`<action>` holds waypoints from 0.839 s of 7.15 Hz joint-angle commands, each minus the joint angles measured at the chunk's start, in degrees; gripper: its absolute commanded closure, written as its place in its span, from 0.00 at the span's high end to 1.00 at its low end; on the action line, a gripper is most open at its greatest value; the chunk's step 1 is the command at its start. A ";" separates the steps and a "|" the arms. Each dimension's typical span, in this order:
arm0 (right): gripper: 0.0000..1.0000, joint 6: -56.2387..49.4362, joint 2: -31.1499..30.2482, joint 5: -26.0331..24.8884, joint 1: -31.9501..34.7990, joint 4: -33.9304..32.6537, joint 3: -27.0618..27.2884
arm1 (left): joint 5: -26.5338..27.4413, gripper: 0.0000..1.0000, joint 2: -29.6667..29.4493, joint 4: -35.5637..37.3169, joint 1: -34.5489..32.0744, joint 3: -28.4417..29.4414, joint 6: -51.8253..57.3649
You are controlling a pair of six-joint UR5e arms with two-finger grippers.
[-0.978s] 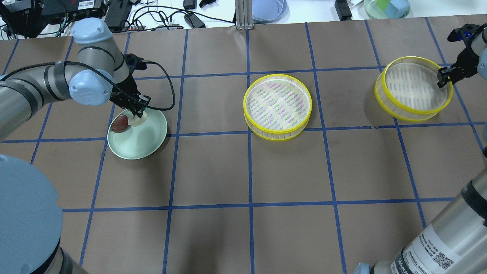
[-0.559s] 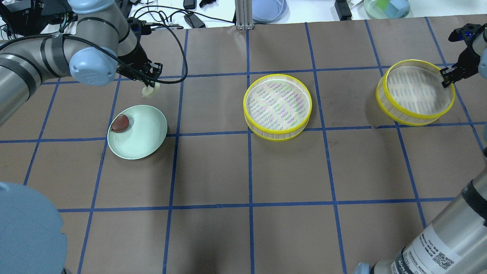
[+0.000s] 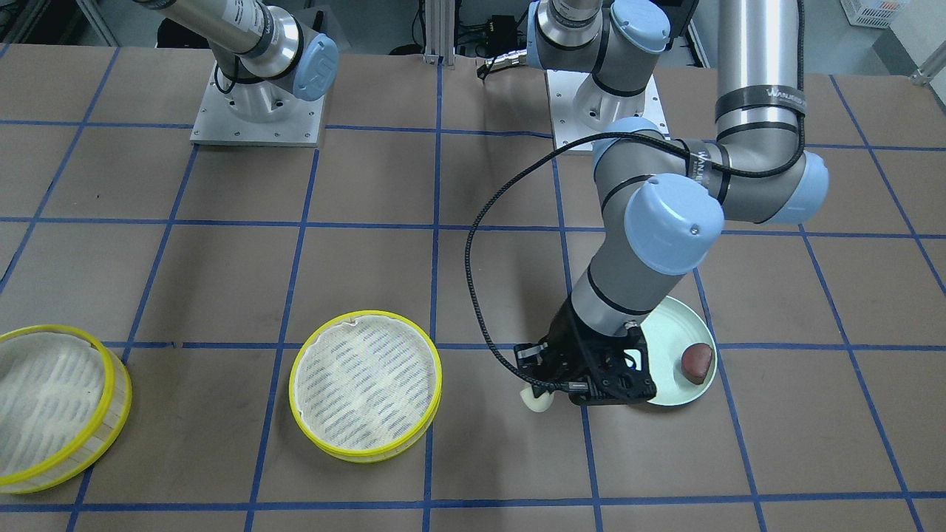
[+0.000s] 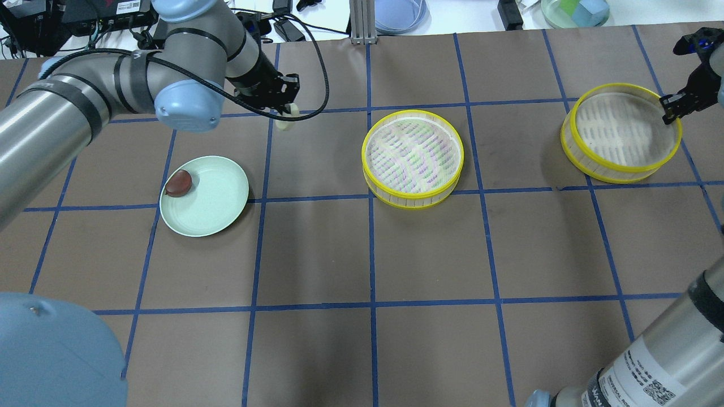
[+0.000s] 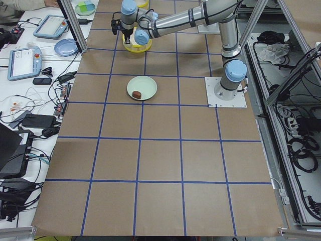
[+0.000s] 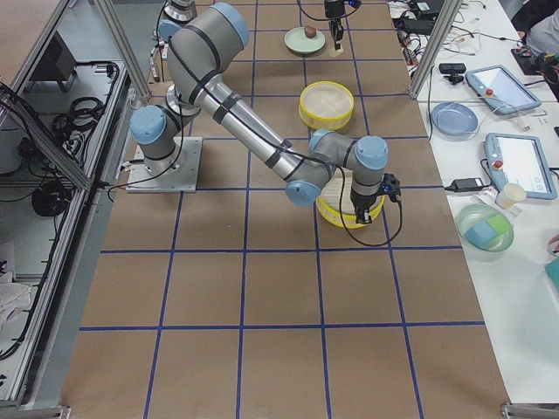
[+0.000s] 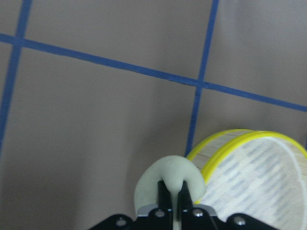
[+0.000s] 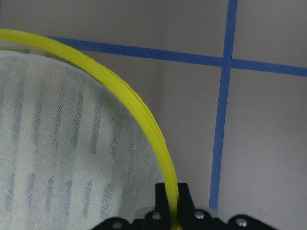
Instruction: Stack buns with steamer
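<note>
Evidently, in the front-facing view, the left gripper (image 3: 539, 390) was clenched on the cream-white bun (image 3: 537, 401), which hung from its tips clear of the pale green plate (image 3: 669, 347) just behind it. I judged this a carrying hold meant for the middle steamer tray (image 3: 362, 384), which lay well off to the gripper's right with nothing on its liner. Only the reddish-brown bun (image 3: 697, 362) sat on the plate. The outer steamer tray (image 3: 44, 410) was also bare and looked tilted.

From overhead, the right gripper (image 4: 670, 110) pinched that outer tray's yellow rim on the side farthest from the middle tray. This was probably a grip for raising it and setting it on top once a bun was in place.

The left-end view was too small to add more than the dark bun alone on its plate.

From the right end, the near gripper stood at the outer tray's edge, and the far one hung beyond the middle tray, beside the plate.

On the left wrist camera, the fingers (image 7: 165, 191) bit into the soft pale bun, and the middle tray lay ahead and to one side, not yet beneath it.

On the right wrist camera, the jaws straddled the rim, with empty mesh on one side and bare table (image 8: 268, 143) on the other.
</note>
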 commanded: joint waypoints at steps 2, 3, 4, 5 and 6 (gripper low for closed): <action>0.00 0.38 -2.95 -0.03 0.62 2.60 0.67 | -6.59 0.00 -4.58 7.01 -3.62 -0.38 -18.45; 0.00 0.46 -3.39 -0.03 0.62 2.95 1.02 | -6.41 0.00 -6.51 7.10 -3.80 -0.56 -18.47; 0.00 1.86 -5.05 -0.03 0.71 6.08 1.37 | -6.32 0.00 -7.84 9.19 -3.98 -0.56 -19.08; 0.00 4.57 -6.20 0.15 0.89 9.25 1.46 | -6.24 0.25 -8.11 9.47 -4.94 -0.56 -21.87; 0.00 4.94 -7.51 -0.11 2.28 9.63 1.64 | -6.15 0.85 -8.11 9.56 -5.47 -0.47 -24.68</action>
